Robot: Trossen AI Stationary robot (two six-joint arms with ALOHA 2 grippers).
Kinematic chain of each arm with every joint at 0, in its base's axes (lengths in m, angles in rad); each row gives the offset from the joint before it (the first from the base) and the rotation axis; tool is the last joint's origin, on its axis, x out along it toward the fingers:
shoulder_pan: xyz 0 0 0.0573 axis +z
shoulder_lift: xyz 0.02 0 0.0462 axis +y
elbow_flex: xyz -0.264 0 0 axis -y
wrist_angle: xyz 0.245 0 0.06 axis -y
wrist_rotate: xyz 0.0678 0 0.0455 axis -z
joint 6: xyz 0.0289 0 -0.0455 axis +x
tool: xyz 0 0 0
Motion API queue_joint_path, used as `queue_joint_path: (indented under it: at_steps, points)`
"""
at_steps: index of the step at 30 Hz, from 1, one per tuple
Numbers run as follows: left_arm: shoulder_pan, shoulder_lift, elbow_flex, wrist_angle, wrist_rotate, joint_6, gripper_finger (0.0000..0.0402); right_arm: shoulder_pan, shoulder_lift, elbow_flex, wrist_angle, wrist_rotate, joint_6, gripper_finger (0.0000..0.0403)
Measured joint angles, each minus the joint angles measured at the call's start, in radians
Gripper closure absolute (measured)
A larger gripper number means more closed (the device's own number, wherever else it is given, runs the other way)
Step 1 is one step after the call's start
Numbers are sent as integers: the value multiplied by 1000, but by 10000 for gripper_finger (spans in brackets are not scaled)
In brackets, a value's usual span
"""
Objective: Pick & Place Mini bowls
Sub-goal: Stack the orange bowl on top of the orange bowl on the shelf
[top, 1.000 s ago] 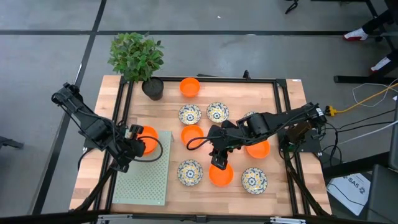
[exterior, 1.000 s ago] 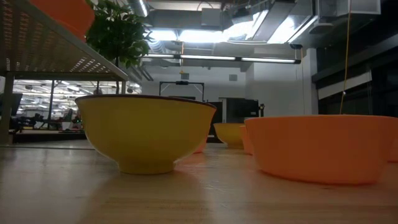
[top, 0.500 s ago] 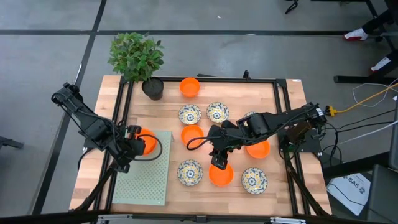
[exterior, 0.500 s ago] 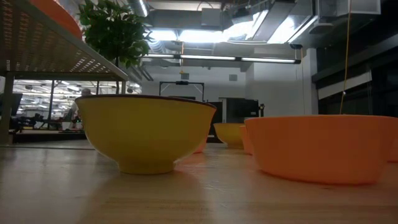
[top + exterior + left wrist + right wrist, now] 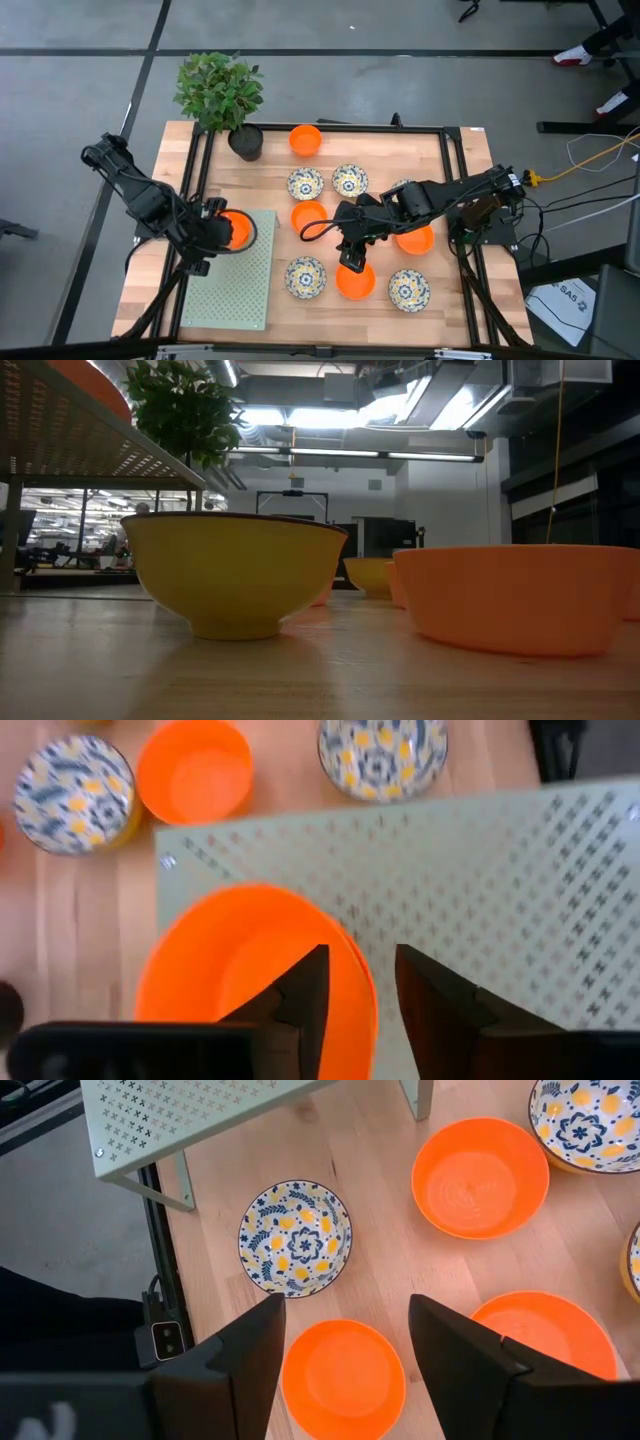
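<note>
Left jaws straddle orange bowl (image 5: 250, 970) rim (over perforated shelf (image 5: 500, 880)).

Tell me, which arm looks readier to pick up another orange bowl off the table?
Probably the right: its open gripper hovers over an orange bowl, while the left gripper is still letting go of one on the perforated shelf.

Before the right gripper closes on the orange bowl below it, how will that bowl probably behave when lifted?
The orange bowl looks rigid and smooth, so it may slip between the open fingers of the right gripper unless they pinch its rim. It seems plain and thin-walled, so probably light. Its round, narrow base could let it tip when nudged.
</note>
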Motion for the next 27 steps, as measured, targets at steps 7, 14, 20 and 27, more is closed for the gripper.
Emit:
queue_joint_path:
  at_steps: [7, 14, 20, 27]
  points:
    - [0, 4, 7, -18, 65, 17, 345, 0, 0, 0, 0, 0, 0, 190]
    - [0, 19, 7, -101, 65, 34, 320, 0, 0, 0, 0, 0, -1, 190]
    - [0, 67, 6, -117, 97, 64, 278, 0, 0, 0, -1, 0, -1, 190]
    - [0, 72, 6, -113, 58, 71, 295, 0, 0, 0, -1, 0, -2, 190]
